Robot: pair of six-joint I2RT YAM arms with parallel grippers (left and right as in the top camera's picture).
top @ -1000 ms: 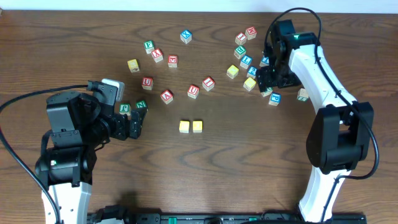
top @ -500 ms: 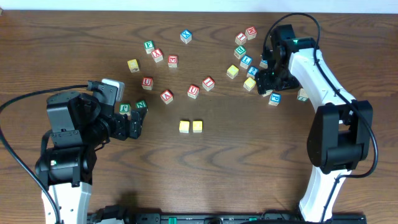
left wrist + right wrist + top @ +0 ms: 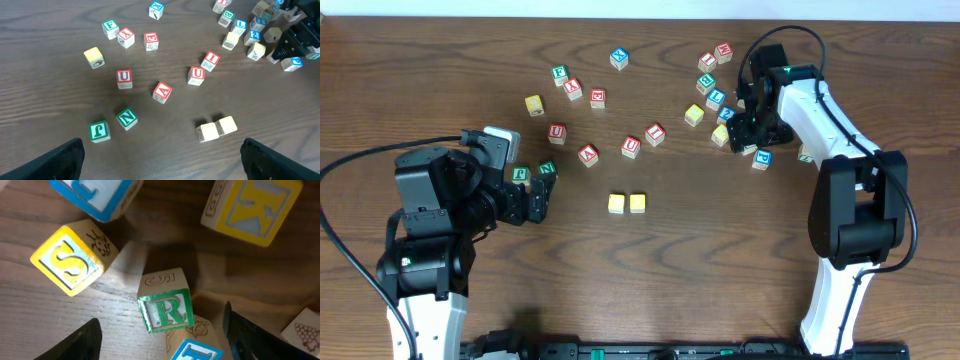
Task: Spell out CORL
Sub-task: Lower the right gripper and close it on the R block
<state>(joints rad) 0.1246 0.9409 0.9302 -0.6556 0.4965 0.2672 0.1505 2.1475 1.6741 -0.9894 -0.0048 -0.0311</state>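
— What is lying on the wooden table (image 3: 720, 260)?
— Scattered letter cubes. The left gripper (image 3: 162, 160) is hanging wide open at the near left, holding nothing.
— And the right gripper (image 3: 162, 330)?
— At the far right, its jaws are standing apart on either side of the green-framed R cube (image 3: 165, 307), not touching it.
— The yellow cubes (image 3: 616, 203)?
— Two are sitting side by side, a small gap apart, near the middle.

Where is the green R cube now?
Right wrist view, centre: the green R cube lies between the right gripper's open fingers, beside the yellow S cube.
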